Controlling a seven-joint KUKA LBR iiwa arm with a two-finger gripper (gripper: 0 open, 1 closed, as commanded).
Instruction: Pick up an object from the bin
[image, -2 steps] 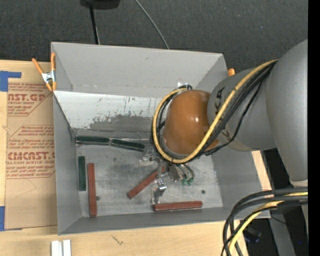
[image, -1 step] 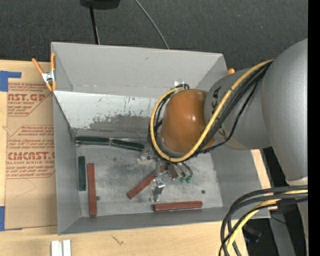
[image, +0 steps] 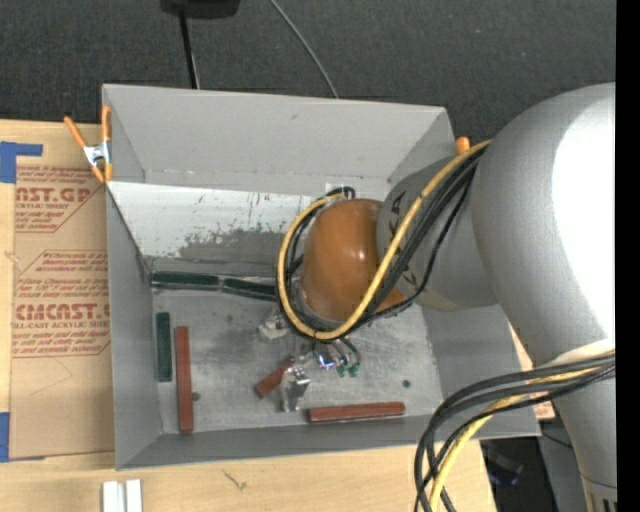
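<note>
Arm (image: 560, 230) with orange wrist cover (image: 340, 260) enters grey bin (image: 270, 130) from 3 o'clock. Jaws sit low at the bin's 6 o'clock; can't tell how far open. At their 4 o'clock lies a long red-brown bar (image: 356, 410). A short red-brown piece (image: 268, 384) is just beside them at 9 o'clock, grip unclear.

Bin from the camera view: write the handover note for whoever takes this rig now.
Gripper: low over the floor of the bin, front middle; open or shut cannot be told.
Things: short red-brown piece right beside it; red-brown stick flat by the front wall; red-brown bar and green bar along the left wall; dark green rods at the back.
Done: arm is down among the things.
Left: nothing seen held; grasp one and lift it out.
</note>
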